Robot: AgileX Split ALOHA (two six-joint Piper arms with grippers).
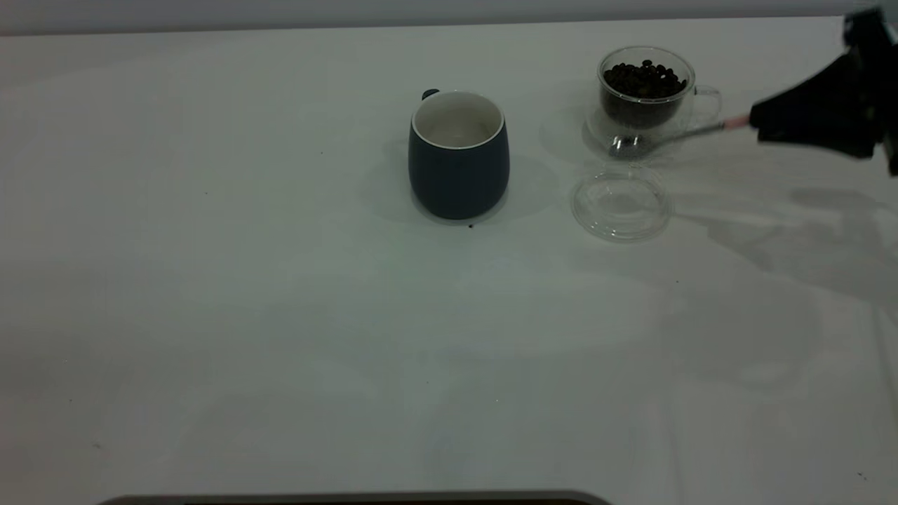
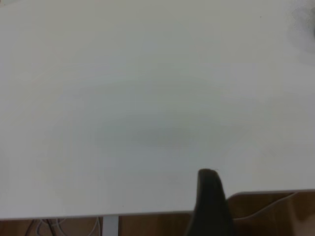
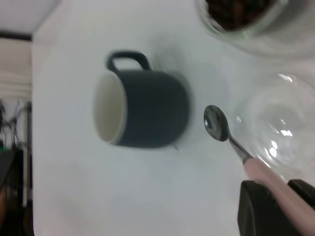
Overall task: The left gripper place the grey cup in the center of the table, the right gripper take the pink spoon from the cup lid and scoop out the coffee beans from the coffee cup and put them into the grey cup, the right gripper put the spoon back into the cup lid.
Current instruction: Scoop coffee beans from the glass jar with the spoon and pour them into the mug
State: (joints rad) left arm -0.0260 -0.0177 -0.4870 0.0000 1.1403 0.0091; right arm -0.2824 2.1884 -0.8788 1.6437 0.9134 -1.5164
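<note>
The grey cup (image 1: 459, 158) stands upright near the middle of the table (image 1: 280, 315); its white inside looks bare. The coffee cup (image 1: 645, 91), heaped with coffee beans (image 1: 644, 78), stands at the back right. The cup lid (image 1: 621, 205) lies in front of it with nothing on it. My right gripper (image 1: 758, 126) is shut on the pink handle of the pink spoon (image 1: 691, 131) and holds it level over the lid, its bowl low in front of the coffee cup. In the right wrist view the spoon (image 3: 216, 123) is empty, between the grey cup (image 3: 142, 115) and the lid (image 3: 280, 132). My left gripper (image 2: 211, 206) is parked at the table's edge, outside the exterior view.
A single dark bean (image 1: 471, 225) lies on the table just in front of the grey cup. A dark strip (image 1: 351, 499) runs along the table's near edge. The left wrist view shows bare tabletop and wood beyond the edge.
</note>
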